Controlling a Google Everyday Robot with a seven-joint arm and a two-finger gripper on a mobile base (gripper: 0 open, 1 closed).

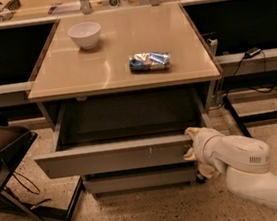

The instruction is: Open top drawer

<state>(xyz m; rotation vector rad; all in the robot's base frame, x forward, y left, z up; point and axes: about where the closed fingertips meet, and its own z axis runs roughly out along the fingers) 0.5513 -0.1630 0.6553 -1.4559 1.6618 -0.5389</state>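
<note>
White rounded arm [237, 152]; seemingly cream gripper [192, 144] beside the top drawer [114, 157]

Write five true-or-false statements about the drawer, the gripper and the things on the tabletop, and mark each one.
1. The top drawer stands pulled out from the cabinet. True.
2. The gripper is at the left end of the drawer front, as the camera sees it. False: it is at the right end of the front panel.
3. A white bowl stands on the tabletop. True.
4. The blue packet lies inside the open drawer. False: it lies on the tabletop, nearer the front edge than the bowl.
5. The bowl and the packet touch. False: they sit well apart, the bowl towards the back left and the packet right of the middle.
</note>
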